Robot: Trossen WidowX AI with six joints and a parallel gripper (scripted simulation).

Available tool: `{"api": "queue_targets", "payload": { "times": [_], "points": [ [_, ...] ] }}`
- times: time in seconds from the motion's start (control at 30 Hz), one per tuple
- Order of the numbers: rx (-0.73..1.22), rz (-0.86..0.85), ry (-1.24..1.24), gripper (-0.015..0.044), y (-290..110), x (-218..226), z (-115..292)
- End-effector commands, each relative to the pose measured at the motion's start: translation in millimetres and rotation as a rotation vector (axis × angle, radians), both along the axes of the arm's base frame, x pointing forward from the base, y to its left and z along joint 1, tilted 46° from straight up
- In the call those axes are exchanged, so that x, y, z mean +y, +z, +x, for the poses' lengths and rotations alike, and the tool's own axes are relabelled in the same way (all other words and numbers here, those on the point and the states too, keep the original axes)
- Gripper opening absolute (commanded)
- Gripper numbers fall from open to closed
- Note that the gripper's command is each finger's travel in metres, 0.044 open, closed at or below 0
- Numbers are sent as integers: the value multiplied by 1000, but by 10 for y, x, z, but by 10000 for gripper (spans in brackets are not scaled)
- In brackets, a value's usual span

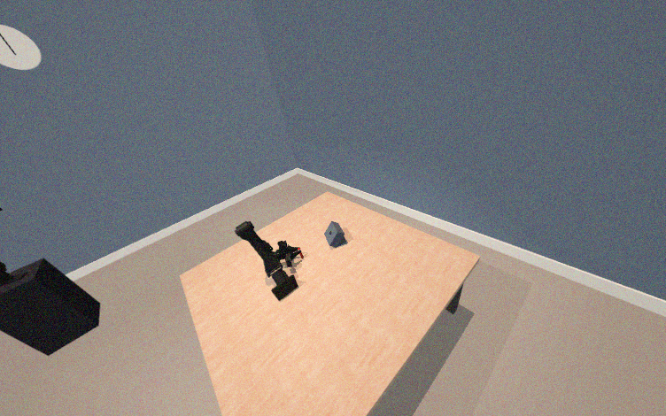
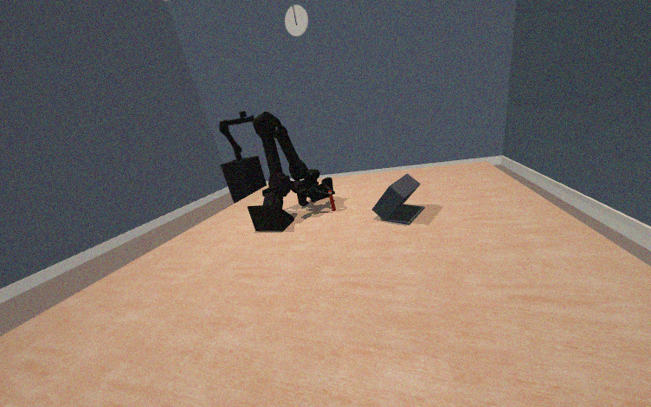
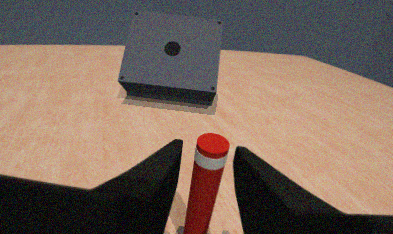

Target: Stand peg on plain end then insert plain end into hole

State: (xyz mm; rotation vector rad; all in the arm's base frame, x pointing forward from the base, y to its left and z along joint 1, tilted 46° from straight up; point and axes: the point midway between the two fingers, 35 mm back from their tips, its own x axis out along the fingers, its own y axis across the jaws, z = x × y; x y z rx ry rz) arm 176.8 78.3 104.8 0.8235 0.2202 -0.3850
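Observation:
The red peg (image 1: 301, 253) (image 2: 332, 203) (image 3: 203, 197) stands with its plain end down at the table and its white-banded end up. In the exterior view it leans a little, its top toward the arm. My gripper (image 3: 208, 151) is open around the upper part of the peg, with a gap on each side in the wrist view. The peg's lower end is out of the wrist view. The grey sloped panel (image 1: 335, 238) (image 2: 389, 198) (image 3: 148, 60) stands beyond the peg. Its round dark hole (image 3: 172, 48) is empty and faces toward the gripper.
The wooden table (image 1: 325, 330) (image 2: 368, 303) (image 3: 48, 120) carries the arm's base (image 1: 284, 287) (image 2: 270, 218), the peg and the panel. A black block (image 1: 35, 310) (image 2: 243, 177) with another dark arm on it is off to the side, away from the table.

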Motion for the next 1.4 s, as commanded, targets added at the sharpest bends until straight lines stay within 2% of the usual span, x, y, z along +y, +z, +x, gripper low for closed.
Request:
{"api": "queue_targets", "payload": {
  "times": [0.0, 0.93, 1.3, 1.37],
  "points": [
    [1, -1, 0, 130, 0, 0, 0],
    [1, -1, 0, 130, 0, 0, 0],
    [1, -1, 0, 419, 0, 0, 0],
    [1, -1, 0, 440, 0, 0, 0]
  ]
}}
